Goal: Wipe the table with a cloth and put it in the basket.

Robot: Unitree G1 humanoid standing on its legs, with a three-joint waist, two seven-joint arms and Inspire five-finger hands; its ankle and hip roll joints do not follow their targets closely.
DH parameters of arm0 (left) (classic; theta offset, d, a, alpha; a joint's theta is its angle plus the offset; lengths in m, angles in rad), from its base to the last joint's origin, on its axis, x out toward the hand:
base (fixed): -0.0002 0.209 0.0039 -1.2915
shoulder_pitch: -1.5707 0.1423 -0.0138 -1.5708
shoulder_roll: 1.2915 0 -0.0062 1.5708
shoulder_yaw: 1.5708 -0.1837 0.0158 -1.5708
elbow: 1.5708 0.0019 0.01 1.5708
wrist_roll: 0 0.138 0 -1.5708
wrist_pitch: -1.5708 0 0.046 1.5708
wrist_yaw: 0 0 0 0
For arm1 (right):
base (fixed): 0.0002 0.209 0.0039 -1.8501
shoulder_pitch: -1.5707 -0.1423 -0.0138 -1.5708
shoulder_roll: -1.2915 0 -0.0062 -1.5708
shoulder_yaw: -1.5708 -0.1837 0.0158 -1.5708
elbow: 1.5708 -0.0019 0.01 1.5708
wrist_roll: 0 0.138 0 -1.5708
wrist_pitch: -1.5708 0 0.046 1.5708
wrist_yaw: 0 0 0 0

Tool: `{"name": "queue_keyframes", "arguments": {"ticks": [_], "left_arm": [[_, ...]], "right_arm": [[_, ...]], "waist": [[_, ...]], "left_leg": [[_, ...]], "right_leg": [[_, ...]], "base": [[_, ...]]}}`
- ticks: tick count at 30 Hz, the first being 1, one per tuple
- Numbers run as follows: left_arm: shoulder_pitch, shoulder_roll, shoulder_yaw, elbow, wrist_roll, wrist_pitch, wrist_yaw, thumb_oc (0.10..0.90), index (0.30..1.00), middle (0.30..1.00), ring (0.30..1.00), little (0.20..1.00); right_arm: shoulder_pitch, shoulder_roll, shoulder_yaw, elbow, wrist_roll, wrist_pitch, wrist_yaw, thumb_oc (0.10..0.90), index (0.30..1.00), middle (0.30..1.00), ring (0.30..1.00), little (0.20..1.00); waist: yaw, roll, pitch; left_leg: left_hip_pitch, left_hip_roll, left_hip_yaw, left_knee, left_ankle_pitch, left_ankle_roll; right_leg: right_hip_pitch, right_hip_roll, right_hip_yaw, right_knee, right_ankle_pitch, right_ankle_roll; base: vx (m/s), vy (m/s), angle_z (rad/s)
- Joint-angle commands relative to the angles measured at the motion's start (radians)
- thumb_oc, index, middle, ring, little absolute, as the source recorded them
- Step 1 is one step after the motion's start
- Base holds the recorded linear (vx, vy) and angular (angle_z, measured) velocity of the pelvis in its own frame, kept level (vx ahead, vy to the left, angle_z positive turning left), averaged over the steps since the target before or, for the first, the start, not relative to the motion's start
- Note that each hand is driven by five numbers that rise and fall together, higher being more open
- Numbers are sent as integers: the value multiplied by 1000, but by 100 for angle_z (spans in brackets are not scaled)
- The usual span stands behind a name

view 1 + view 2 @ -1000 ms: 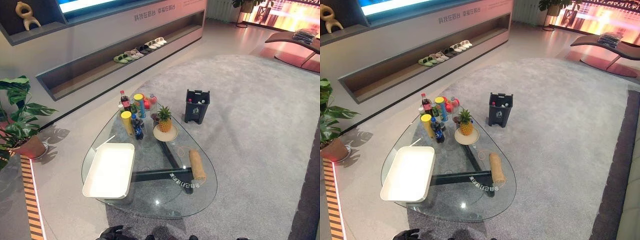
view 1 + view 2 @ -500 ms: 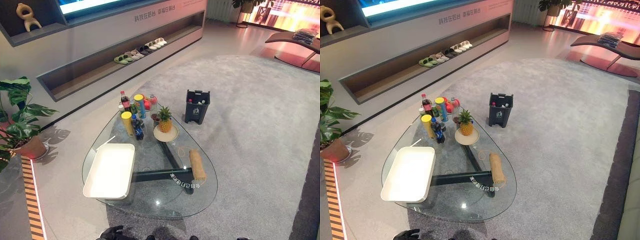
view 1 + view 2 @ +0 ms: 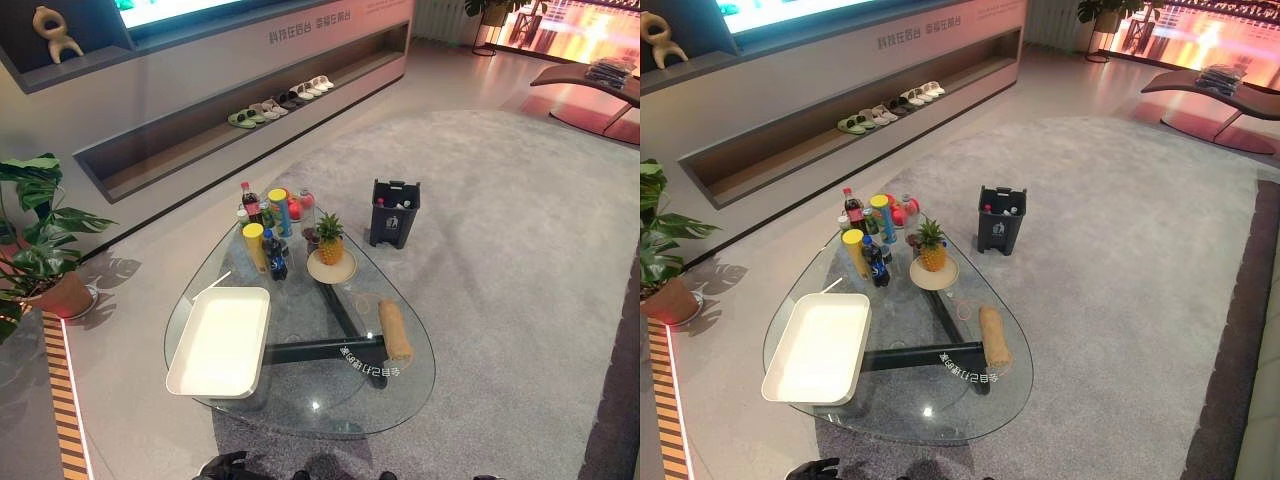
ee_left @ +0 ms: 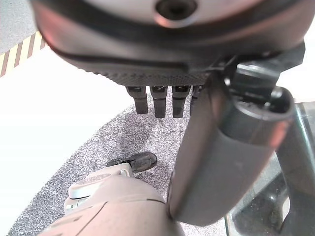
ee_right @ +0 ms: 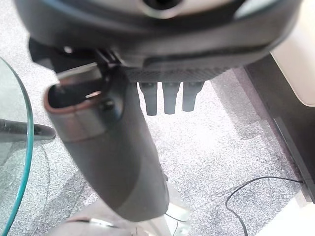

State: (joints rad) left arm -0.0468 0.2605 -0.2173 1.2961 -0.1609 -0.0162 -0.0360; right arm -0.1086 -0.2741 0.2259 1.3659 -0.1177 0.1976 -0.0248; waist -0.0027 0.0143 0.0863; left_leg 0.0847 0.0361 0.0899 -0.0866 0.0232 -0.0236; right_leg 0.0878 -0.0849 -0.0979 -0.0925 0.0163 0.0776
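We're hanging both hands down w/ fingers straight, empty: left hand (image 4: 162, 98), right hand (image 5: 170, 98). Nothing's changing vs a sec ago. Rolled tan cloth (image 3: 394, 331) lying untouched on glass table (image 3: 300, 420); white tray-like basket (image 3: 219, 341) opposite. Wiping's not started.

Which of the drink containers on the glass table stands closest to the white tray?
The tall yellow can. It stands at the near left edge of the drinks cluster, just beyond the white tray's far corner, beside the dark blue-labelled bottle.

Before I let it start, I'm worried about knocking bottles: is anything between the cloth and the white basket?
Nothing visible does. The rolled cloth and the white basket lie apart on the glass table with bare glass between them; the bottles and the pineapple stand farther back.
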Motion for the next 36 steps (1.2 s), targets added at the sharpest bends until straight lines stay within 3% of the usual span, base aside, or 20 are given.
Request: {"name": "queue_keyframes", "arguments": {"ticks": [1, 7, 15, 26, 29, 31, 36], "left_arm": [[-90, -2, 8, 65, 2, -34, -1, 800, 900, 900, 900, 900], [-94, 10, -1, 39, -27, -49, 22, 800, 900, 900, 900, 900], [-204, 32, -30, -24, -160, -88, 62, 800, 900, 900, 900, 900], [-318, 75, -52, -65, -289, -186, 59, 800, 900, 900, 900, 900], [-359, 88, -58, -87, -320, -186, 66, 800, 900, 900, 900, 900], [-374, 93, -62, -102, -347, -184, 65, 800, 900, 900, 900, 900], [-381, 98, -62, -136, -371, -179, 64, 800, 900, 900, 900, 900]], "right_arm": [[-70, -34, 40, 58, -12, 4, -19, 800, 900, 900, 900, 900], [-80, -55, 49, 49, -5, 9, -11, 800, 900, 900, 900, 900], [-197, -84, 78, 19, 37, 46, -50, 800, 900, 900, 900, 900], [-296, -121, 98, -14, 107, 53, -103, 800, 900, 900, 900, 900], [-331, -136, 106, -27, 132, 53, -122, 800, 900, 900, 900, 900], [-355, -147, 109, -35, 143, 55, -132, 800, 900, 900, 900, 900], [-362, -151, 103, -74, 183, 33, -205, 800, 900, 900, 900, 900]], "waist": [[6, -3, 24], [-3, 12, 61], [-27, 51, 214], [-20, 66, 384], [-20, 67, 426], [-21, 67, 434], [-25, 57, 434]], "left_leg": [[-11, 0, -11, -1, -48, -29], [-47, -2, -15, -1, -33, -31], [-218, -20, -32, -1, 24, -25], [-398, -38, -45, -1, 94, -29], [-459, -37, -36, 26, 109, -37], [-513, -41, -35, 80, 100, -40], [-711, -72, -47, 341, 29, -28]], "right_leg": [[-11, 1, -56, 31, -39, 17], [-49, 0, -40, 41, -32, 17], [-235, 5, -2, 54, 17, 10], [-456, 22, 9, 180, 14, -3], [-521, 17, 2, 221, 16, -5], [-572, 17, 2, 251, 13, -8], [-737, 19, -1, 420, -31, -33]], "base": [[0, 0, 0], [-10, 6, 0], [-176, 14, 0], [-86, 7, -4], [-85, -10, 0], [-63, -5, 0], [-63, -32, 3]]}}
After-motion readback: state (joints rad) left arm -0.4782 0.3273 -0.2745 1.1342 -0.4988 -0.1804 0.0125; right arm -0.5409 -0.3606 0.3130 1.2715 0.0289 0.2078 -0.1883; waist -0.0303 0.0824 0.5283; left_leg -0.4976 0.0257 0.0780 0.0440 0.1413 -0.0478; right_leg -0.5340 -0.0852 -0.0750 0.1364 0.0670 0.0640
